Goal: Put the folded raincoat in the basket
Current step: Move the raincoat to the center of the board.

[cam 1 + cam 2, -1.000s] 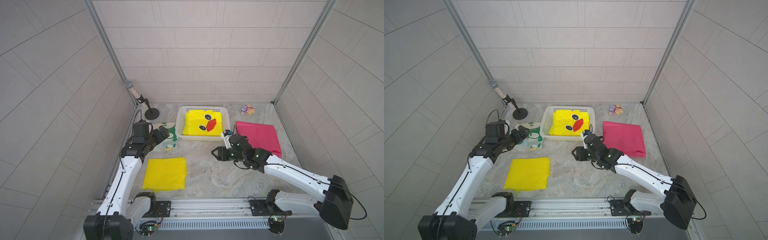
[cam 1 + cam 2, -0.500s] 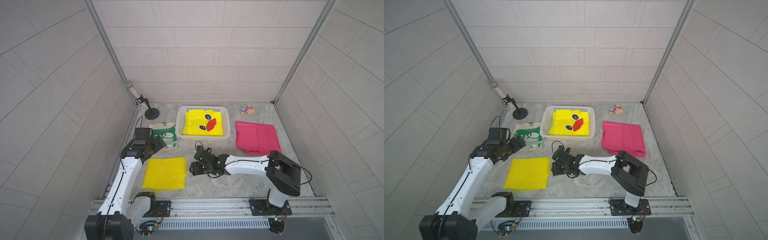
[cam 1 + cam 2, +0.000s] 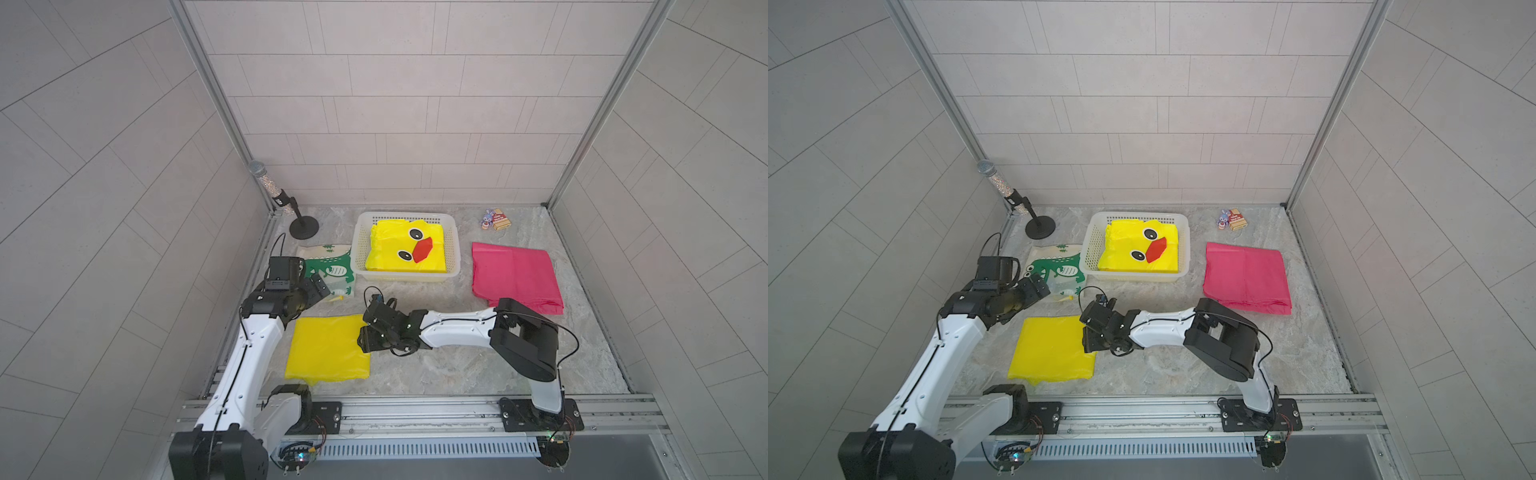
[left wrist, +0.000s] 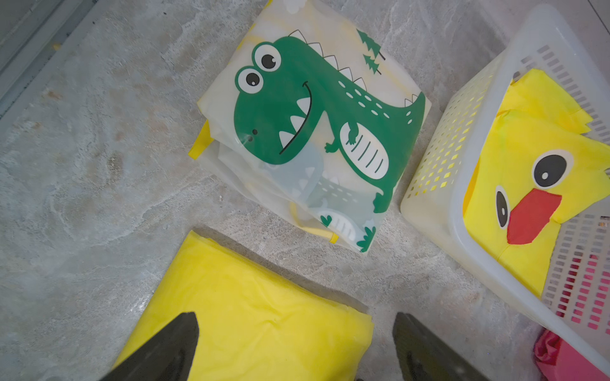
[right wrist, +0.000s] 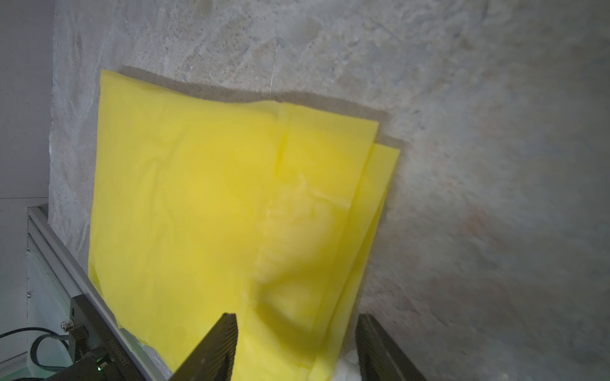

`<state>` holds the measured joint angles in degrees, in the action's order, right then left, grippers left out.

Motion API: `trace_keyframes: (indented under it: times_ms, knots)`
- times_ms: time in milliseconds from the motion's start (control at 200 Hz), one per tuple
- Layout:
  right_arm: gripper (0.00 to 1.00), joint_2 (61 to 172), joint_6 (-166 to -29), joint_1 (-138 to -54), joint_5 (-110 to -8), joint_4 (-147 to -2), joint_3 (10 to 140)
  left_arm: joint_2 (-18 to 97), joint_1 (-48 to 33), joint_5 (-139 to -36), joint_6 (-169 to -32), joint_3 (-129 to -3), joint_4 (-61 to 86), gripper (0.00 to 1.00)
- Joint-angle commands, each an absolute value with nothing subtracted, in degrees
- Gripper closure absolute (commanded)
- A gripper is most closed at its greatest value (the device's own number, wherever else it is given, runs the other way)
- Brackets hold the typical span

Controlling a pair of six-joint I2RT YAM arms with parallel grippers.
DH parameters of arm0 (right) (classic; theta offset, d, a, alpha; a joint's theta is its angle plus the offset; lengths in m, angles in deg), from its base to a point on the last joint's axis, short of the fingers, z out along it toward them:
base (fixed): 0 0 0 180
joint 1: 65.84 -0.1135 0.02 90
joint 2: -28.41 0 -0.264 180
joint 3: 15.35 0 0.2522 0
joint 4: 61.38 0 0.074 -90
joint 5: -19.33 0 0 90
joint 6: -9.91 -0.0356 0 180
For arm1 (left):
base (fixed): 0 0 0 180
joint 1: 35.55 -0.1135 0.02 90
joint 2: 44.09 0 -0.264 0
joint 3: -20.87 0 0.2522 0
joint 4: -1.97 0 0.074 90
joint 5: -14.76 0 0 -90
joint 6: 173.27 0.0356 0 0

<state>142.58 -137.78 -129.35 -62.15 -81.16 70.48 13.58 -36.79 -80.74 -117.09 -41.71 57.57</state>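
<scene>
White perforated plastic basket (image 3: 405,215) holds a duck-faced yellow raincoat (image 3: 390,257); plain yellow folded raincoat (image 3: 326,349) at seven o'clock lies ungrasped; left gripper (image 3: 322,287) and right gripper (image 3: 362,340) fingers apart.

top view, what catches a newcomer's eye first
The duck-face raincoat with its red beak, lying in the white basket at the back centre. Then the pink folded raincoat on the robot's right, and the plain yellow raincoat in front, with the right gripper open at its edge.
</scene>
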Motion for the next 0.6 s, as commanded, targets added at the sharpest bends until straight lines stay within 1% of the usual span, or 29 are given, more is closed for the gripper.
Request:
trace_keyframes:
  times_ms: [0, 120, 200, 255, 380, 425, 445, 590]
  knots:
    - [0.41, 146.2, -137.8, -130.1, -64.2, -88.0, 71.6, 12.7, -37.2, -81.0, -116.5, -41.0, 57.4, 0.00]
    - [0.48, 148.0, -137.8, -130.1, -65.4, -90.1, 73.0, 12.5, -37.4, -81.4, -116.4, -41.1, 57.4, 0.00]
    - [0.56, 148.9, -137.7, -130.1, -65.7, -90.8, 73.7, 12.2, -37.4, -81.5, -116.4, -41.0, 57.3, 0.00]
    - [0.65, 149.6, -137.4, -130.1, -65.7, -91.4, 74.4, 12.0, -37.4, -81.5, -116.4, -40.8, 57.1, 0.00]
    - [0.93, 151.0, -136.4, -130.1, -65.6, -93.2, 76.9, 11.8, -37.5, -82.0, -116.5, -40.6, 56.7, 0.00]
    - [0.99, 151.3, -136.0, -130.1, -65.6, -93.8, 77.7, 11.8, -37.5, -82.2, -116.5, -40.5, 56.6, 0.00]
    - [1.00, 151.3, -135.9, -130.2, -65.7, -94.1, 77.9, 11.8, -37.5, -82.3, -116.4, -40.5, 56.5, 0.00]
    - [1.00, 149.9, -134.9, -130.0, -67.5, -96.0, 77.5, 11.8, -37.5, -82.9, -116.3, -40.4, 56.6, 0.00]
